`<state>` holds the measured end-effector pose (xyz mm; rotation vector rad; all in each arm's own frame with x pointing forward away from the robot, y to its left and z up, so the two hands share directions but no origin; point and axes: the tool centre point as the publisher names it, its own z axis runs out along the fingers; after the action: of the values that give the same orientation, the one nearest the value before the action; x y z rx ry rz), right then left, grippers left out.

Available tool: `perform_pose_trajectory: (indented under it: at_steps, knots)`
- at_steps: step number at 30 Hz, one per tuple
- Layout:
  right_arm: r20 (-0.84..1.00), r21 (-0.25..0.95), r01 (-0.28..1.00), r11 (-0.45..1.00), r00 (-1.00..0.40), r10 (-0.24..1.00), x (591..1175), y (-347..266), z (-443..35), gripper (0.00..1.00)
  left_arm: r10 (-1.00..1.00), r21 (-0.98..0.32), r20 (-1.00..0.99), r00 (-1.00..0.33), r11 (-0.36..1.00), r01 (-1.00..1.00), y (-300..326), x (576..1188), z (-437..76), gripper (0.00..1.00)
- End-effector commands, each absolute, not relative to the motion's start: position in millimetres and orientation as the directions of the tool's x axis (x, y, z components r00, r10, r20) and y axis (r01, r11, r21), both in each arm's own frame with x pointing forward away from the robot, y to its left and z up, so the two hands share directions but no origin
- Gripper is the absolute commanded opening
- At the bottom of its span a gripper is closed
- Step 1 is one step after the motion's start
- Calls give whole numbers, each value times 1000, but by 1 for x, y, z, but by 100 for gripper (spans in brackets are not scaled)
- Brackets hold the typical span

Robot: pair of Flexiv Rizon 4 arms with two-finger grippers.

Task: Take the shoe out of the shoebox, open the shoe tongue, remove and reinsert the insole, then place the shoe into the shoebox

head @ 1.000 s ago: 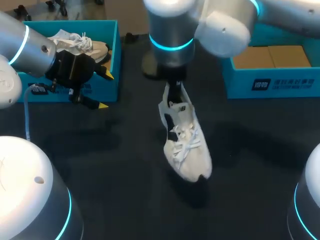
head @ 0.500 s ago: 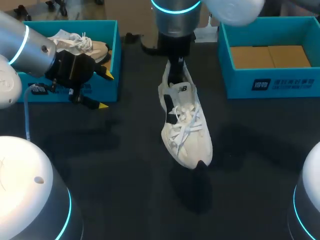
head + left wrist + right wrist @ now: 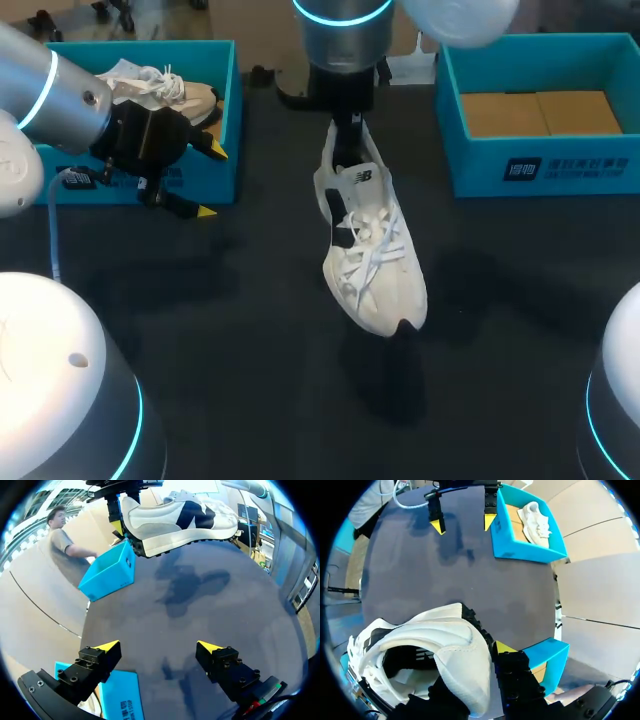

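While the left arm [image 3: 50,95] has kept its place near the far-left corner of the dark bench [image 3: 250,330], the right arm [image 3: 345,50] has risen over the last second. It has carried the heel of the shoe [image 3: 375,265] with it. The toe has risen too, so the whole shoe now hangs higher.

Two teal shoeboxes stand along the far edge. The right shoebox [image 3: 560,165] is in the far-right corner and has brown cardboard [image 3: 545,112] on its floor. The left shoebox [image 3: 225,130] is in the far-left corner and holds a second shoe [image 3: 165,90], pale with white laces.

The task's shoe hangs over the middle of the bench, between the two boxes. Its heel is up toward the far edge and its toe is down toward the near edge. In the left wrist view it is clear of the surface, with its shadow beneath. It is white with black side panels, loosely crossed white laces and a black tip at the toe. The right wrist view looks into its open collar.

The right gripper [image 3: 347,160] is clamped on the heel. The left gripper [image 3: 211,182] is spread wide with nothing in it, just beside the near wall of the left shoebox.
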<state>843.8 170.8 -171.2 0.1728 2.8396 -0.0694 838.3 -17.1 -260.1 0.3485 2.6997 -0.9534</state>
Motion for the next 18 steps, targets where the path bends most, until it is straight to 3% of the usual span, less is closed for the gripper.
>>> perform_pose_trajectory:
  at_steps: [1, 18]
  knots:
    - [-294, -40, 113, 993, -951, 96, 851, 154, -166, 0, 140, -576, -317, -938, 758, 307, -17, 838, -260, 100]
    - [-287, -109, 117, 987, -954, 81, 916, 19, -147, 0, 140, -576, -317, -938, 758, 307, -17, 838, -260, 100]
